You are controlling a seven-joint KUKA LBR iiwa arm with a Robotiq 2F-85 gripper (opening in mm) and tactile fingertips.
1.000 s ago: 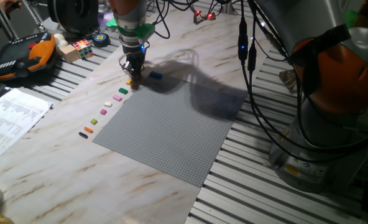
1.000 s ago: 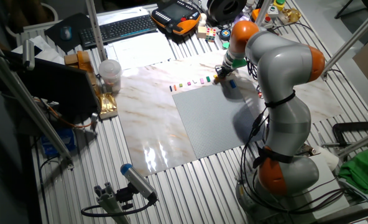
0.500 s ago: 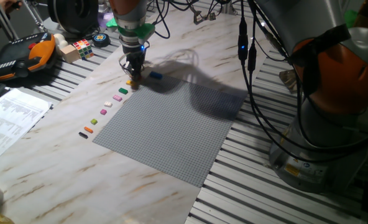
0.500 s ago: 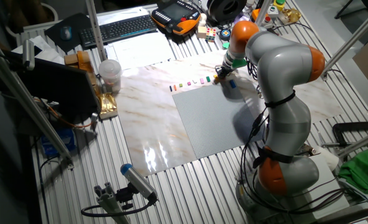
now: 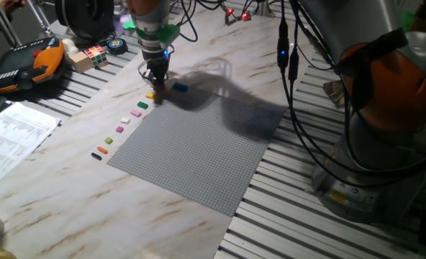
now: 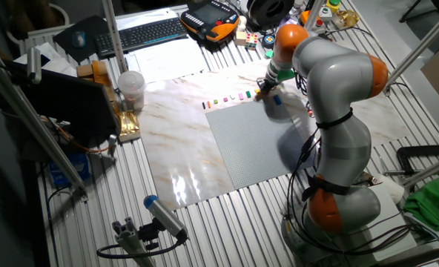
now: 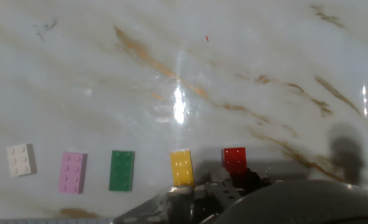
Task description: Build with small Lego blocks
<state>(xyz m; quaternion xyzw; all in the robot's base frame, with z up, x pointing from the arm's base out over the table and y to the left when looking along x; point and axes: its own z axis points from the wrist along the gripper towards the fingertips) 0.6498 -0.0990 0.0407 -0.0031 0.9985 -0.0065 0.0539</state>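
No readable writing anywhere. Your pincer (image 5: 155, 84) sits low over the marble surface (image 5: 69, 180) at the row's end by the yellow brick (image 7: 182, 167) and red brick (image 7: 235, 159); I can't tell if it's open or closed. The hand view and a fixed view resolve the green brick (image 7: 122, 170), pink brick (image 7: 72, 172) and white brick (image 7: 20, 159); only the fixed views show the blue brick (image 5: 180, 87) and grey baseplate (image 5: 198, 147).

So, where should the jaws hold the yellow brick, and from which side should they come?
Come straight down from above. The yellow brick lies flat, studs up. Its long sides face the green brick and red brick, with a gap on each side, so grip across those long sides, probably.
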